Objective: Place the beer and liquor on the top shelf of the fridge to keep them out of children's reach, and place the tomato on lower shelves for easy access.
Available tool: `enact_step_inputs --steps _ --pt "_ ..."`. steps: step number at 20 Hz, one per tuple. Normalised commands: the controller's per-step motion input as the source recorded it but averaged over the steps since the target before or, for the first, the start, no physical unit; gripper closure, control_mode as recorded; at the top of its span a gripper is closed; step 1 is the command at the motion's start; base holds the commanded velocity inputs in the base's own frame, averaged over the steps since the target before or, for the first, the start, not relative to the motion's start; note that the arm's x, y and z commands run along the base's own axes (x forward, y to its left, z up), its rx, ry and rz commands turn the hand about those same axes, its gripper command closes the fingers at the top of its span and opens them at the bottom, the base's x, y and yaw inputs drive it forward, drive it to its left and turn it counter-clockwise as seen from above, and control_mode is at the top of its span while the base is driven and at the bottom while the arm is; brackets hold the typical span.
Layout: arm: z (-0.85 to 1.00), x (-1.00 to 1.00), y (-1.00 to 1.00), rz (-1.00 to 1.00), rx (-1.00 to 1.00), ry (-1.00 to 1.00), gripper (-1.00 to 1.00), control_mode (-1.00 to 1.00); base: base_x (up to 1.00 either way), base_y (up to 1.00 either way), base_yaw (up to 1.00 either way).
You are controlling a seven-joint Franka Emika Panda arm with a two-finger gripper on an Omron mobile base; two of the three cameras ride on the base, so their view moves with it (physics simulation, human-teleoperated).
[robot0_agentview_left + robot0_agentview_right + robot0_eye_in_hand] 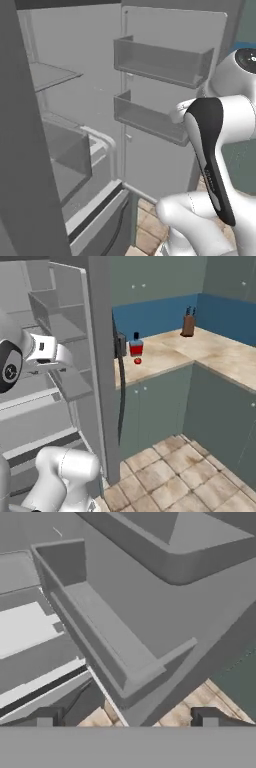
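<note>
The fridge (100,100) stands open, its door swung right with two door bins (160,62). The top shelf (52,75) is a thin pale panel at the left, bare. Lower shelves with a clear bin (70,160) sit beneath it. On the counter right of the fridge stand the liquor (136,346), blue over red with a black cap, and the small red tomato (137,361) just in front of it. I cannot make out the beer. My gripper (127,719) is open and holds nothing, close before a door bin (115,642).
A knife block (188,324) stands at the back of the L-shaped counter (220,361). The fridge door's edge and dark handle (120,401) rise between my arm and the counter. Tiled floor (175,471) lies open to the right.
</note>
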Motion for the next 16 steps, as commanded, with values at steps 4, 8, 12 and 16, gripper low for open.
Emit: enact_step_inputs --steps 4,8,12,16 --pt "0.0 0.0 0.0 0.0 0.0 0.0 -1.0 1.0 -0.99 0.02 -0.62" --pt "0.0 0.0 0.0 0.0 0.0 0.0 -1.0 1.0 -1.0 0.0 -0.65" --pt "0.0 0.0 0.0 0.0 0.0 0.0 -1.0 1.0 -1.0 0.0 -0.65" --pt "0.0 0.0 0.0 0.0 0.0 0.0 -1.0 1.0 -0.93 -0.03 -0.69"
